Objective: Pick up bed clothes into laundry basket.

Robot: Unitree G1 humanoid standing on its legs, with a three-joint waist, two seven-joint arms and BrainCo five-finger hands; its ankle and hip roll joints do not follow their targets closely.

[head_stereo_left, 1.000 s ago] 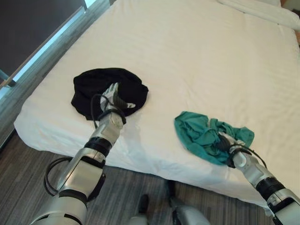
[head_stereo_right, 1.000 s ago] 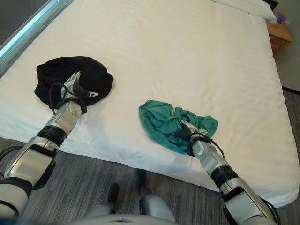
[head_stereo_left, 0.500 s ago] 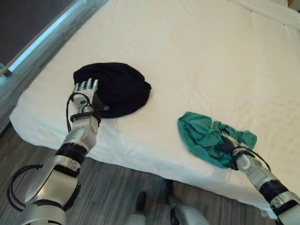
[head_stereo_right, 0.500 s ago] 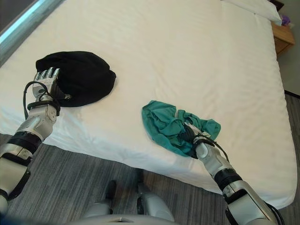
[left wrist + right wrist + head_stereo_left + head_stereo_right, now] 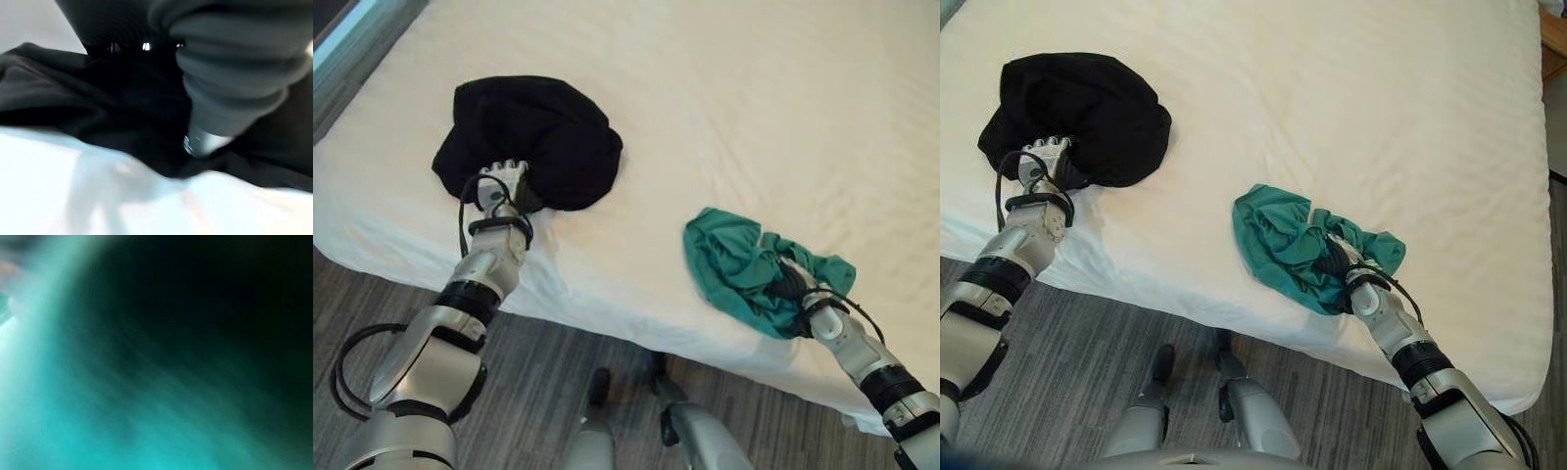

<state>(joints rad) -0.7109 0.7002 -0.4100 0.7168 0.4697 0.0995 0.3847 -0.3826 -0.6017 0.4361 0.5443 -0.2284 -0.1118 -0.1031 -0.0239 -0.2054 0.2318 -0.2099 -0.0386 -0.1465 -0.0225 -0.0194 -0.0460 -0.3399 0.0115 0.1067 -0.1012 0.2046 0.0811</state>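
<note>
A black garment (image 5: 538, 137) lies bunched near the front left corner of the white bed (image 5: 754, 108). My left hand (image 5: 504, 186) is at the garment's near edge, its fingers curled into the cloth. In the left wrist view the black cloth (image 5: 98, 112) bunches up right against the hand. A crumpled green garment (image 5: 729, 259) lies by the bed's front edge on the right. My right hand (image 5: 793, 286) is pushed into its near right side, and the folds hide the fingers. Green cloth (image 5: 122, 421) presses close in the right wrist view.
The bed's front edge (image 5: 636, 313) runs just before both hands, with grey striped floor (image 5: 558, 392) below it. The white sheet stretches bare behind the two garments.
The camera has tipped down and the whole picture has shifted. My left hand has gone from straight fingers at the black garment's left side to curled fingers at its near edge. The right hand stays in the green cloth.
</note>
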